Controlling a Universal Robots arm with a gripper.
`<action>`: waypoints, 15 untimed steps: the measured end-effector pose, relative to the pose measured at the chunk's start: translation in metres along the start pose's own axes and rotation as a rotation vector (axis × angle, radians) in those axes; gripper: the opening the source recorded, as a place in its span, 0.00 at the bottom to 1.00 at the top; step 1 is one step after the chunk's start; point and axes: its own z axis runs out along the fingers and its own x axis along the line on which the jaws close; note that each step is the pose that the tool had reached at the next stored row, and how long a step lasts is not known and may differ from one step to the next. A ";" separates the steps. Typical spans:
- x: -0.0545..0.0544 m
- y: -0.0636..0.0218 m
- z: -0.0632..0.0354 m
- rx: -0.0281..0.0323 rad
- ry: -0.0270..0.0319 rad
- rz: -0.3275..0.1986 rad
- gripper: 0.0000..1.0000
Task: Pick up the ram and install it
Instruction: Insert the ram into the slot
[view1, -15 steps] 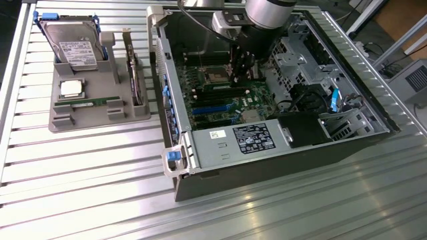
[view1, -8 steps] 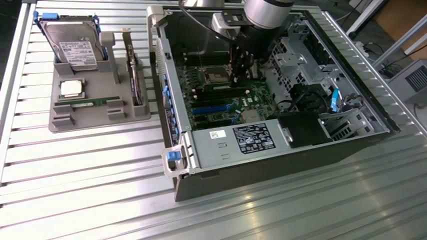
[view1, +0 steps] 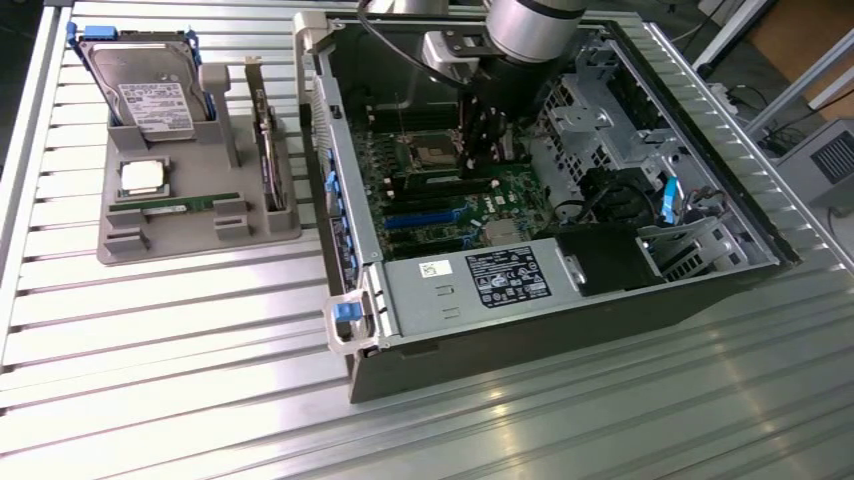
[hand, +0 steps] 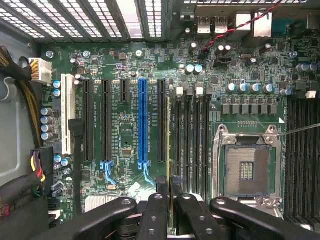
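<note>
Standing on edge between the gripper's (hand: 170, 186) narrowed fingers, the ram (hand: 169, 150) is clamped, its thin edge running straight out ahead of them along the memory slots (hand: 192, 135). Just beside it lies the empty processor socket (hand: 246, 171). Around the arm (view1: 534, 25) stands the open computer case (view1: 350, 300), with a grey parts tray (view1: 200, 235) close by on the table (view1: 160, 380).

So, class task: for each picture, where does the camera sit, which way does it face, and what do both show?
Exterior view: off the arm, above the table, looking down on the open computer case and parts tray; the arm reaches in.
Wrist view: on the wrist, facing the motherboard; the hand shows, gripping the ram.
Shared: motherboard, empty processor socket.
</note>
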 end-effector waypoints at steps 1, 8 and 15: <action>0.000 0.0000 0.0008 0.0000 0.0007 0.000 0.13; -0.001 0.0003 0.0085 0.0000 0.0053 0.000 0.13; -0.006 0.0005 0.0112 0.0001 0.0077 0.001 0.13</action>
